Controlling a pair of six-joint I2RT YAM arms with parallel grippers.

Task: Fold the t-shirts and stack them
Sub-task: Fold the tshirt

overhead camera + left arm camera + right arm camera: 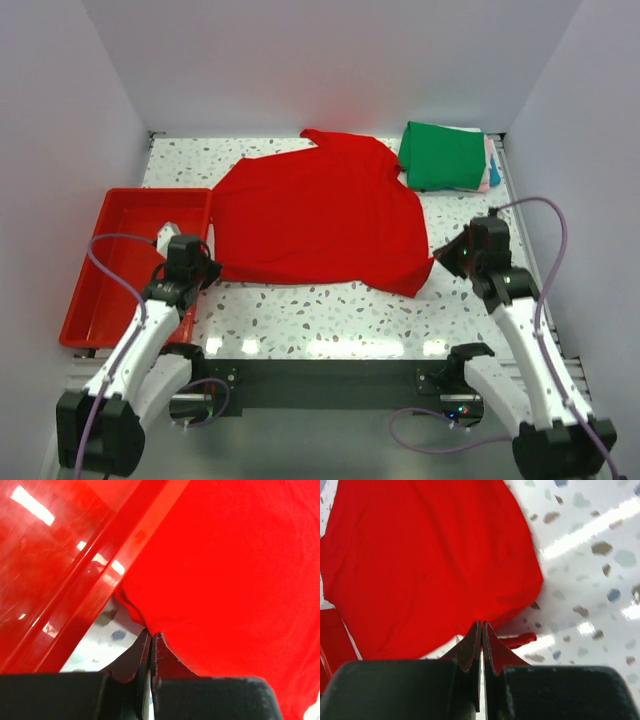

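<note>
Here, one red t-shirt [315,215], pinched (left claw [210,268], right claw [441,257]).

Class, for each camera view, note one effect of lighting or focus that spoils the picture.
Top external: white reflections lie along the near edge of the table. Left wrist: glare streaks run across the glossy red tray. Right wrist: a bright band crosses the table, its speckles blurred, and the red t-shirt has a soft edge.
</note>
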